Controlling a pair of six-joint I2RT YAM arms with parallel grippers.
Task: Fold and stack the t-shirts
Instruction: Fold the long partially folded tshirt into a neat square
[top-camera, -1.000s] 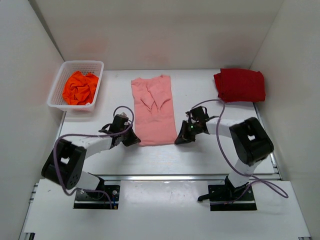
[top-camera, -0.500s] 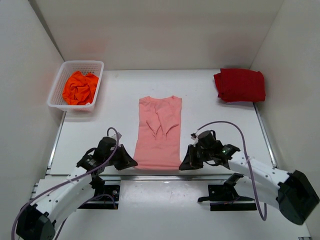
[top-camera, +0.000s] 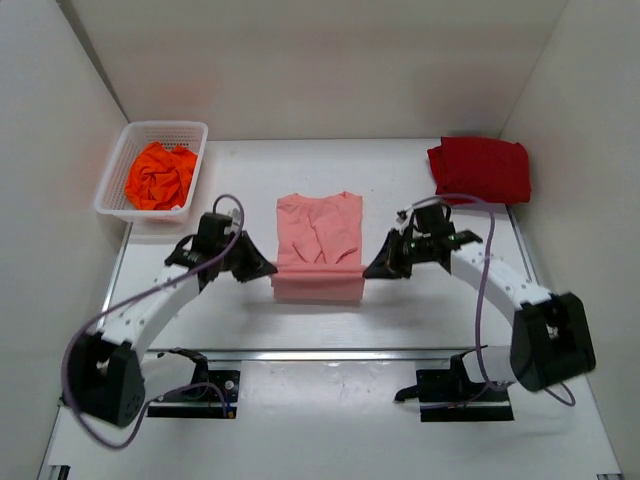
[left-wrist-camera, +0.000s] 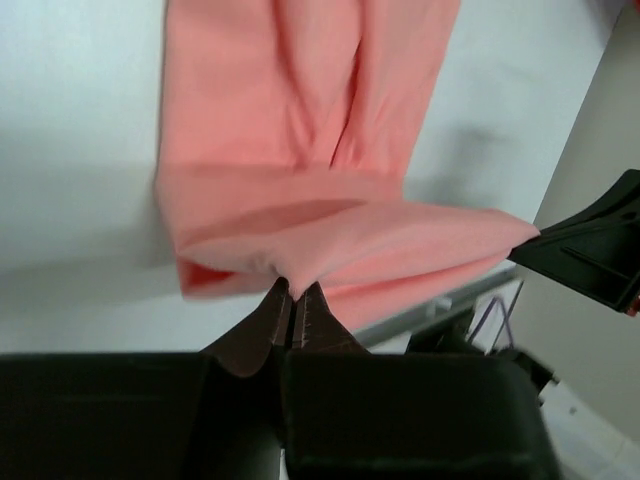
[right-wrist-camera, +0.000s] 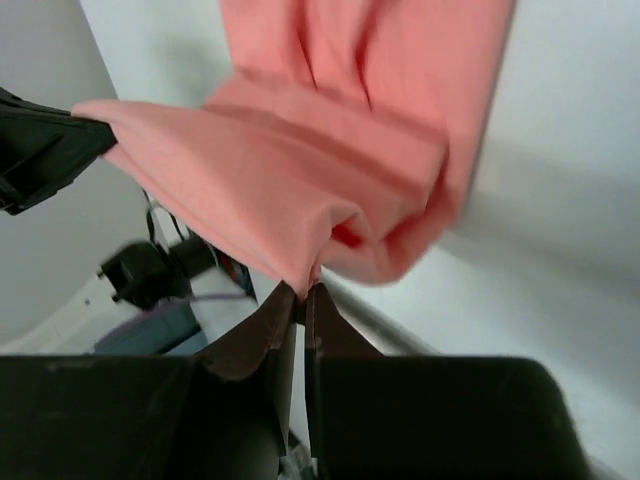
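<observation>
The salmon-pink t-shirt (top-camera: 318, 240) lies in the middle of the table, its near hem lifted and starting to fold back over its body. My left gripper (top-camera: 271, 268) is shut on the hem's left corner, seen in the left wrist view as pink cloth (left-wrist-camera: 330, 240) pinched at the gripper (left-wrist-camera: 294, 290). My right gripper (top-camera: 366, 270) is shut on the right corner; pink cloth (right-wrist-camera: 290, 190) hangs from the gripper (right-wrist-camera: 304, 292). A folded dark red t-shirt (top-camera: 480, 170) rests at the back right. A crumpled bright orange t-shirt (top-camera: 160, 175) sits in the basket.
The white lattice basket (top-camera: 122, 150) stands at the back left. White walls enclose the table on three sides. A metal rail (top-camera: 350, 354) runs along the near edge in front of the arm bases.
Both grippers have pulled the pink shirt toward the near edge, then lifted its hem and begun to carry it back over the shirt, so the shirt now looks shorter.
</observation>
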